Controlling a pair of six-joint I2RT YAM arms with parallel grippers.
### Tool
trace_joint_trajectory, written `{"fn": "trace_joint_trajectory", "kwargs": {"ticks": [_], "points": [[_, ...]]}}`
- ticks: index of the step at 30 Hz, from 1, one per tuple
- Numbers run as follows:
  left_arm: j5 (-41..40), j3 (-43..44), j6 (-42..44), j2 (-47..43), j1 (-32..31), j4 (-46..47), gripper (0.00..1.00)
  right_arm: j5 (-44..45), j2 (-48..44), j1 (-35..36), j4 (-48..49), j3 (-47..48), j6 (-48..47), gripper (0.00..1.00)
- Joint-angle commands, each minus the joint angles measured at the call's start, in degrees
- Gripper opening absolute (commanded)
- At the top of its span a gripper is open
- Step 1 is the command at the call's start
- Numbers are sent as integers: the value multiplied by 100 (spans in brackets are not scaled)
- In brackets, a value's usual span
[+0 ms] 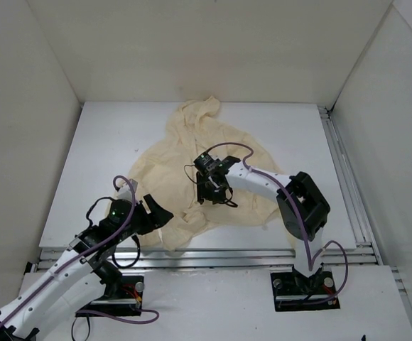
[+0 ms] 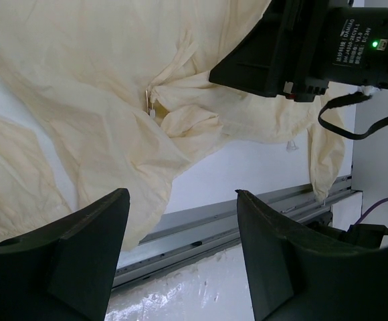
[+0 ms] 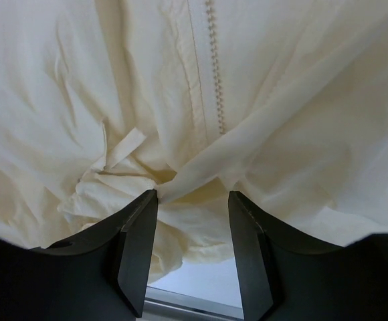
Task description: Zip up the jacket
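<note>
The pale cream jacket (image 1: 165,162) lies crumpled on the white table, hood toward the back. My right gripper (image 1: 214,189) hovers over its middle. In the right wrist view the right gripper (image 3: 192,195) is open, its fingertips (image 3: 147,207) against a bunched fold, and a zipper line (image 3: 214,63) runs upward above it. My left gripper (image 1: 160,213) sits at the jacket's near-left hem. Seen from the left wrist, the left gripper (image 2: 182,196) is open with nothing between its jaws. A small metallic zipper pull (image 2: 148,99) shows in the folds beyond it.
The table's metal front rail (image 1: 213,253) runs just beyond the jacket hem (image 2: 247,212). White enclosure walls (image 1: 35,85) stand on three sides. The right arm's black wrist body (image 2: 314,47) hangs over the jacket, with purple cables (image 1: 320,245) looping near both bases.
</note>
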Motion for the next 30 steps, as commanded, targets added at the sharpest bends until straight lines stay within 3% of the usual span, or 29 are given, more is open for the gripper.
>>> {"fn": "trace_joint_trajectory", "kwargs": {"ticks": [1, 14, 15, 18, 19, 21, 30], "points": [[121, 12, -49, 102, 46, 336, 61, 87, -529, 113, 41, -96, -296, 44], [-54, -15, -111, -55, 46, 143, 61, -10, -416, 729, 50, 150, -718, 44], [-80, -6, -119, -99, 46, 100, 61, -10, -302, 729, 41, 150, -727, 42], [-124, 3, -137, -152, 46, -23, 61, -133, -204, 729, 41, 54, -701, 22], [-133, 12, -146, -178, 46, -41, 61, -72, -239, 729, 32, -77, -675, 10], [-124, 12, -163, -231, 46, -103, 61, 86, -519, 729, 50, -245, -622, 1], [-37, -155, -269, -390, 46, -86, 61, 368, -2032, 729, 50, -1660, -157, 0]]}}
